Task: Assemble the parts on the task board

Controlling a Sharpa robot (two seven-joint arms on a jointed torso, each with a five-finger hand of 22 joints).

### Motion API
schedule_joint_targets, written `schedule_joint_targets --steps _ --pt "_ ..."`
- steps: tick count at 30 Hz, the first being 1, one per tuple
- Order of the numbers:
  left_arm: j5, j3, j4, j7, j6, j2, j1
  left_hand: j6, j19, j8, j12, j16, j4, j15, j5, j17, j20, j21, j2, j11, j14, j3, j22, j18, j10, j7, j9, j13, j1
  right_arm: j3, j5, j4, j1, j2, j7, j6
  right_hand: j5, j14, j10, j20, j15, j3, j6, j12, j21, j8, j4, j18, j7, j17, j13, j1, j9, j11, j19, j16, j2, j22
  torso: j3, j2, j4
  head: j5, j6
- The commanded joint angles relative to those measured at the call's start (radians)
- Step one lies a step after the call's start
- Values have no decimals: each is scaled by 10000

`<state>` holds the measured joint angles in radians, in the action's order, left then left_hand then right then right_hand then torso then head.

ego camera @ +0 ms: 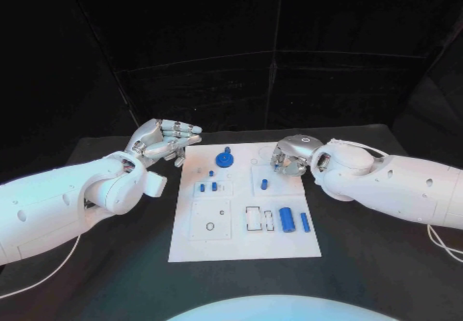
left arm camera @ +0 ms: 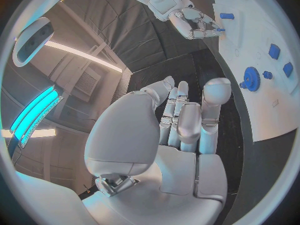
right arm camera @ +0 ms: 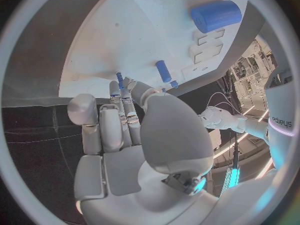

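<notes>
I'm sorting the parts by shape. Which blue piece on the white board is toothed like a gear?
The blue round gear near the white task board's far edge. The other blue pieces are plain cylinders or pegs.

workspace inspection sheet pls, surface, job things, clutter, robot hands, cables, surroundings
surface: black table, dark and bare around the board.
job's things: white task board mid-table; blue gear near its far edge; large blue cylinder and thin blue pin near its right side; small blue pieces at the centre.
clutter: nothing seen.
robot hands: left robot hand off the board's left edge, holding nothing; right robot hand over the board's far right, fingertips at a small blue peg, grip unclear.
cables: thin white cable on the table's right.
surroundings: black curtain behind.
</notes>
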<state>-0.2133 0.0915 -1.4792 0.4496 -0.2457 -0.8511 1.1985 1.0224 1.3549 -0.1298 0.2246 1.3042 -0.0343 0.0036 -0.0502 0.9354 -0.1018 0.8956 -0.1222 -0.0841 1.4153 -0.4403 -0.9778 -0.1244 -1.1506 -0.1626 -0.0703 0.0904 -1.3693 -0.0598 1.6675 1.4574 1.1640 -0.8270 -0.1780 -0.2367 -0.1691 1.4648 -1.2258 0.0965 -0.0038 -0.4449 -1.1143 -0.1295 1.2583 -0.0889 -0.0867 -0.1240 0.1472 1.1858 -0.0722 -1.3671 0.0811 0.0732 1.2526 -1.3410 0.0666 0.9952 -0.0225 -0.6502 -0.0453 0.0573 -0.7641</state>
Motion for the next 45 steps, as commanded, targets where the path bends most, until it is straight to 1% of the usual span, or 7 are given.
schedule_joint_targets --steps 1,9,16,24,33,38,45 --pt "49 -8 -5 36 110 -14 9 -12 -92 -6 -47 -64 5 2 -53 -20 -4 -40 57 -60 -46 35 7 -167 -13 -69 13 11 3 5 37 232 14 -166 26 -388 19 469 -53 6 -56 -57 -61 37 37 -8 17 74 -5 13 -6 78 5 -9 97 -56 20 10 -2 -6 -6 -33 -19" --pt "52 -7 40 21 102 -54 9 -10 -97 -7 -47 -67 10 1 -52 -29 -4 -59 55 -61 -49 39 22 -172 -14 -70 13 12 -2 12 -640 1426 22 -987 337 -1013 -116 467 -43 8 -48 -118 -34 113 62 36 -9 76 7 31 1 68 -10 2 78 -95 57 30 6 24 25 -97 -53" --pt "192 -8 168 31 94 28 10 -10 -97 -7 -47 -67 10 1 -52 -29 -4 -59 55 -61 -49 39 22 -172 -14 -70 13 12 -2 16 -1440 2181 28 -1167 807 -1471 -158 468 -39 10 -45 -139 -27 136 73 49 -18 78 14 52 3 63 -14 9 77 -115 64 45 4 21 -5 -146 -20" --pt "236 -7 307 29 113 179 10 -11 -91 -6 -49 -65 14 2 -52 -29 -6 -44 53 -64 -50 45 8 -168 -11 -74 14 13 -5 13 -1684 2637 25 -811 1084 -1320 -165 465 -41 11 -44 -144 -28 140 77 50 -18 78 15 35 3 63 -15 10 78 -107 63 49 14 4 11 -402 -63" --pt "242 -6 424 26 150 327 11 -11 -91 -6 -49 -65 14 2 -52 -29 -6 -44 53 -64 -50 45 8 -168 -11 -74 14 13 -5 -4 -1495 2608 -6 -11 1185 -1010 -157 458 -45 15 -39 -148 -32 157 64 56 -1 72 23 -2 3 87 -16 18 52 -94 58 19 6 -8 8 -811 -213" --pt "243 -6 528 -4 126 450 12 -11 -91 -6 -49 -65 14 2 -52 -29 -6 -44 53 -64 -50 45 8 -168 -11 -74 14 13 -5 -405 -1155 2521 -84 458 1078 -868 -96 453 -54 21 -33 -152 -35 179 65 66 20 70 23 -18 1 115 -18 20 36 -96 51 12 26 10 -25 -883 -259" --pt "243 -8 616 -5 150 603 14 -10 -99 -7 -49 -75 13 3 -53 -56 -7 -70 58 -65 -57 48 29 -173 -11 -75 14 14 -6 -883 -921 2123 -110 1008 1028 -475 -85 452 -55 22 -33 -158 -32 190 59 72 5 65 21 -19 1 105 -19 16 22 -100 64 -2 19 2 18 -1110 -386"
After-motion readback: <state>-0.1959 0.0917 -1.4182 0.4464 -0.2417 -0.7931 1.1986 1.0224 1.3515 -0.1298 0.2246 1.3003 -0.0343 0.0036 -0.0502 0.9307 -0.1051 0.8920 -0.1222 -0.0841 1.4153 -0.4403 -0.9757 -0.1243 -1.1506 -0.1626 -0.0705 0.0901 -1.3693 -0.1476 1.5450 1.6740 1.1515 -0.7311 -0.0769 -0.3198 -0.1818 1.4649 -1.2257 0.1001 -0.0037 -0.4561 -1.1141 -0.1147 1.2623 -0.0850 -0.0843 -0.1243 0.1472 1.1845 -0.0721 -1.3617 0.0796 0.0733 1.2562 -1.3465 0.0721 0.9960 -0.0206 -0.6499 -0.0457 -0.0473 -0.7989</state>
